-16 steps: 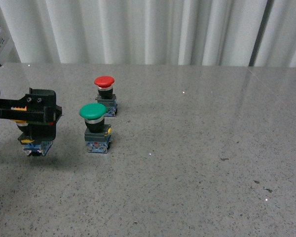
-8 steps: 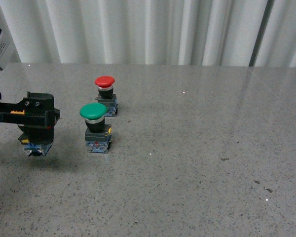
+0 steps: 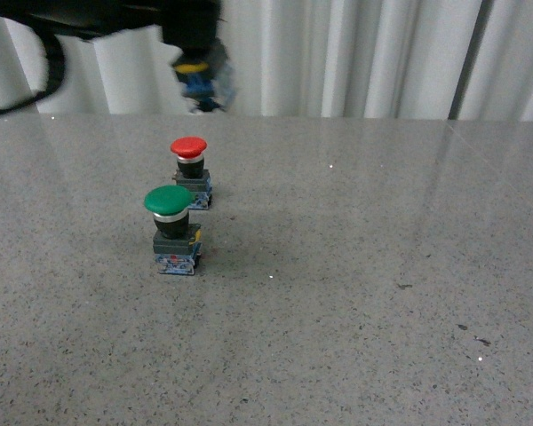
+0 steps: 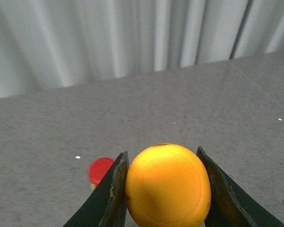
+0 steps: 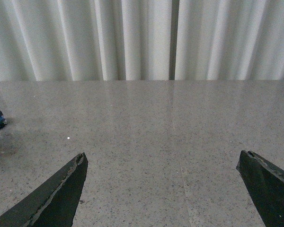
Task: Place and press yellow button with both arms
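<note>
My left gripper is high at the top left of the front view, blurred, shut on the yellow button, whose yellow cap and blue base hang below it, well above the table. In the left wrist view the round yellow cap sits clamped between the two black fingers. My right gripper shows only in the right wrist view, its jaws wide apart and empty over bare table. It is out of the front view.
A green-capped switch stands on the grey speckled table at centre left. A red-capped switch stands behind it and also shows in the left wrist view. White curtains hang behind the table.
My left gripper has risen from low at the table's left side to high up and further right, carrying the yellow button off the table.
</note>
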Controlling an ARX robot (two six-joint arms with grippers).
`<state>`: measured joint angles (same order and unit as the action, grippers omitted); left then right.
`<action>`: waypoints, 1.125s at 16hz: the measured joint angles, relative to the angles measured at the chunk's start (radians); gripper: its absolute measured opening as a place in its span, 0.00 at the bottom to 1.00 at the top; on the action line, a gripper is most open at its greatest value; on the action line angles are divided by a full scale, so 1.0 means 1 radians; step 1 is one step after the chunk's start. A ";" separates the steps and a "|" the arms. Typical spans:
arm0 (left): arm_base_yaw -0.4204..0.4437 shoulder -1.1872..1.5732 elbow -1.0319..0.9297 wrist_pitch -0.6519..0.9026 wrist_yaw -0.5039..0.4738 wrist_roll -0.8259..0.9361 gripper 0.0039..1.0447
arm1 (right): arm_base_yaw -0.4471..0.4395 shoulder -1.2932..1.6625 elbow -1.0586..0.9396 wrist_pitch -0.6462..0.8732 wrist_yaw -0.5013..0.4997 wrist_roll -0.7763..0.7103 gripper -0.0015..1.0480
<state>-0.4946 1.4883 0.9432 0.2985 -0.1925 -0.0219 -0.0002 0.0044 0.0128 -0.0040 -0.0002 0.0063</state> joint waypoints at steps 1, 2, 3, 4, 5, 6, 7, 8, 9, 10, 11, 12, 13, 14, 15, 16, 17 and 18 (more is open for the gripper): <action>-0.032 0.049 0.024 -0.007 -0.003 -0.028 0.33 | 0.000 0.000 0.000 0.000 0.000 0.000 0.94; -0.069 0.112 0.047 -0.006 -0.020 -0.061 0.33 | 0.000 0.000 0.000 0.000 0.000 0.000 0.94; -0.090 0.155 0.058 -0.005 -0.031 -0.092 0.33 | 0.000 0.000 0.000 0.000 0.000 0.000 0.94; -0.105 0.184 0.062 0.004 -0.050 -0.117 0.33 | 0.000 0.000 0.000 0.000 0.000 0.000 0.94; -0.119 0.217 0.066 0.008 -0.061 -0.148 0.33 | 0.000 0.000 0.000 0.000 0.000 0.000 0.94; -0.128 0.245 0.068 0.012 -0.063 -0.177 0.33 | 0.000 0.000 0.000 0.000 0.000 0.000 0.94; -0.132 0.279 0.073 0.016 -0.069 -0.205 0.33 | 0.000 0.000 0.000 0.000 0.000 0.000 0.94; -0.140 0.333 0.080 0.023 -0.069 -0.244 0.33 | 0.000 0.000 0.000 0.000 0.000 0.000 0.94; -0.146 0.373 0.092 0.016 -0.077 -0.272 0.33 | 0.000 0.000 0.000 0.000 0.000 0.000 0.94; -0.147 0.378 0.093 0.014 -0.080 -0.282 0.33 | 0.000 0.000 0.000 0.000 0.000 0.000 0.94; -0.149 0.378 0.094 0.012 -0.085 -0.288 0.33 | 0.000 0.000 0.000 0.000 0.000 0.000 0.94; -0.154 0.378 0.095 0.014 -0.094 -0.296 0.33 | 0.000 0.000 0.000 0.000 0.000 0.000 0.94; -0.159 0.379 0.096 0.015 -0.098 -0.301 0.33 | 0.000 0.000 0.000 0.000 0.000 0.000 0.94; -0.164 0.379 0.097 0.013 -0.098 -0.314 0.36 | 0.000 0.000 0.000 0.000 0.000 0.000 0.94; -0.168 0.379 0.099 0.009 -0.100 -0.315 0.47 | 0.000 0.000 0.000 0.000 0.000 0.000 0.94; -0.168 0.379 0.100 0.008 -0.100 -0.316 0.56 | 0.000 0.000 0.000 0.000 0.000 0.000 0.94; -0.168 0.379 0.102 0.009 -0.100 -0.319 0.65 | 0.000 0.000 0.000 0.000 0.000 0.000 0.94; -0.168 0.379 0.102 0.009 -0.101 -0.319 0.71 | 0.000 0.000 0.000 0.000 0.000 0.000 0.94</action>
<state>-0.6624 1.8671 1.0454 0.3077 -0.2939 -0.3412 -0.0002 0.0044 0.0128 -0.0044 -0.0006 0.0063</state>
